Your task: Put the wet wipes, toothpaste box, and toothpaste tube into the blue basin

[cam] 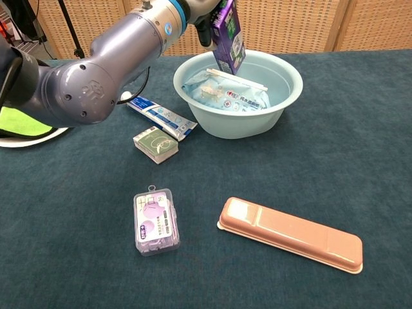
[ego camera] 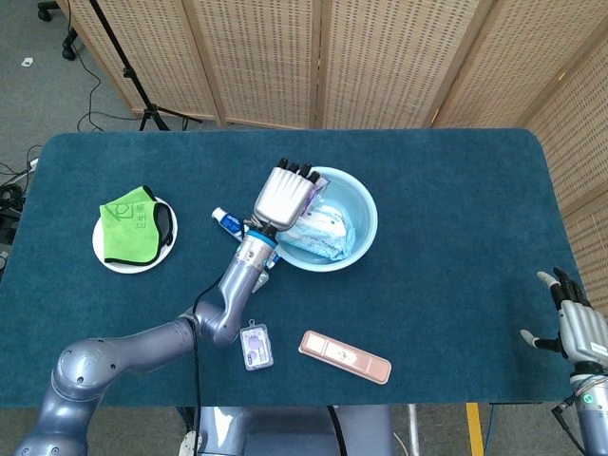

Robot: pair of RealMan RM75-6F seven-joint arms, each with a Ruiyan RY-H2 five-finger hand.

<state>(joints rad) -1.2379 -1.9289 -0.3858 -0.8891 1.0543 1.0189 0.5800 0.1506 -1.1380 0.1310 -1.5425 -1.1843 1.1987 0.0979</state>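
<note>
— What print can be read here?

— Very little. Chinese characters are printed in dark green on the green cloth (ego camera: 131,224), beside a hexagon mark, but too small to be made out.

— And the wet wipes (cam: 226,91)?

— Small red and blue characters are seen on the pack; none is legible.

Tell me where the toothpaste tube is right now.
In the chest view, the toothpaste tube lies on the table left of the blue basin, just behind the small green box, partly hidden by the left arm.
</note>
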